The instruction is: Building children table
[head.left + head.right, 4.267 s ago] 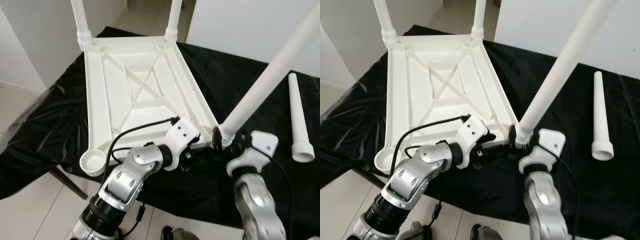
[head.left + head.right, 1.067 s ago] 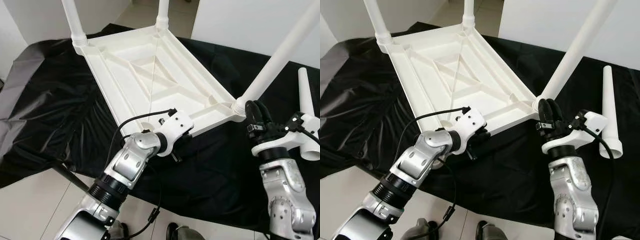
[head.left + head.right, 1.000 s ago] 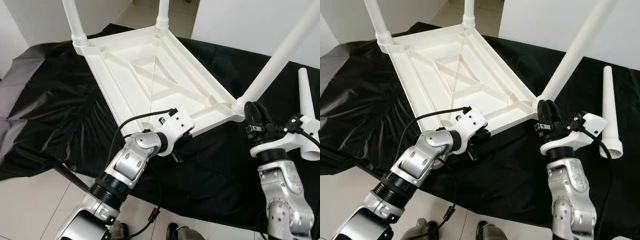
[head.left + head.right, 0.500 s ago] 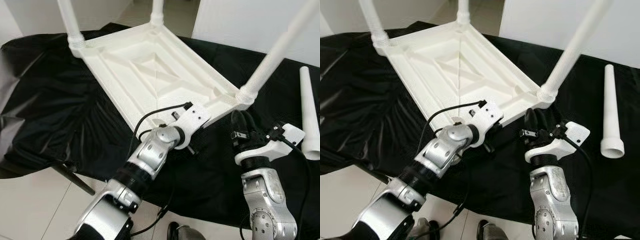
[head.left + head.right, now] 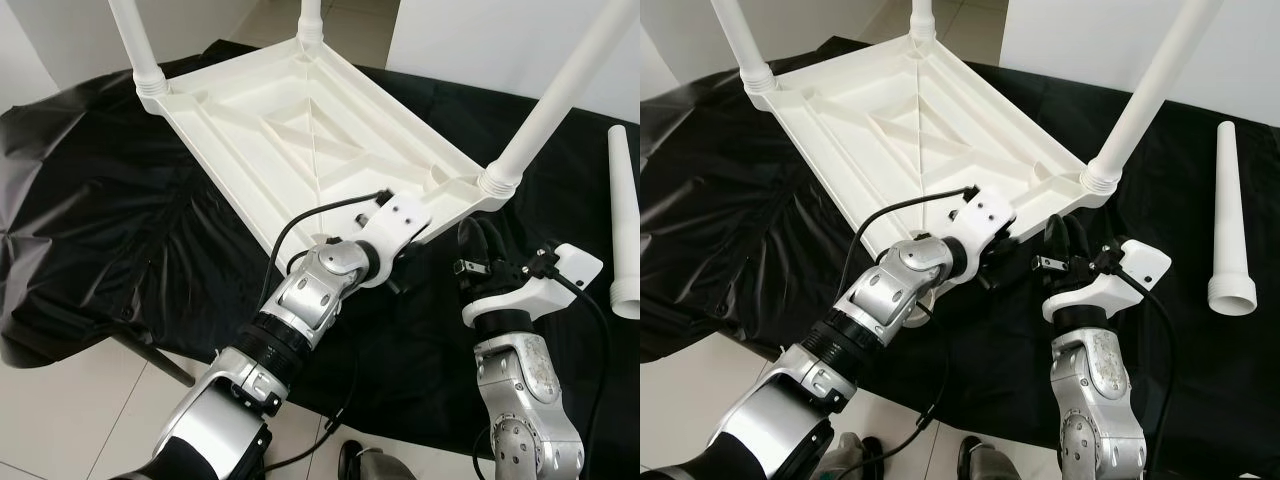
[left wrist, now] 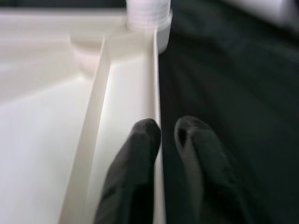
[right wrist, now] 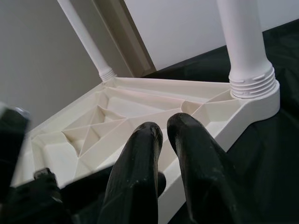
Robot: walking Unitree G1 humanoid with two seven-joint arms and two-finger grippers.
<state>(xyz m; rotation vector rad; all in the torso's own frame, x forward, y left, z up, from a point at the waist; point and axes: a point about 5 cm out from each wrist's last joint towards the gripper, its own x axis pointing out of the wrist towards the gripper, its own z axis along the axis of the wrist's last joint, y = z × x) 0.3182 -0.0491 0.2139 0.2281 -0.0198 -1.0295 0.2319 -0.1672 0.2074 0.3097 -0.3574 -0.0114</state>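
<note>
Our left fingers [image 6: 145, 140] straddle the rim of the upturned tabletop [image 5: 300, 130] on the black counter [image 5: 90, 230]. Our right gripper [image 5: 1058, 243] hangs nearly closed and empty beside that edge. Three legs stand fitted; next we likely fetch the loose leg [image 5: 1228, 210] for the near-left socket.

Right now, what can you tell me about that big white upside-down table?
The table is white moulded plastic, lying upside down on a black cloth. Its ribbed underside faces up, with a crossed brace in the middle. Three round legs stand in threaded corner sockets. The left gripper straddles the near edge rim, and the right gripper sits close by that edge. A loose leg lies apart on the cloth.
</note>
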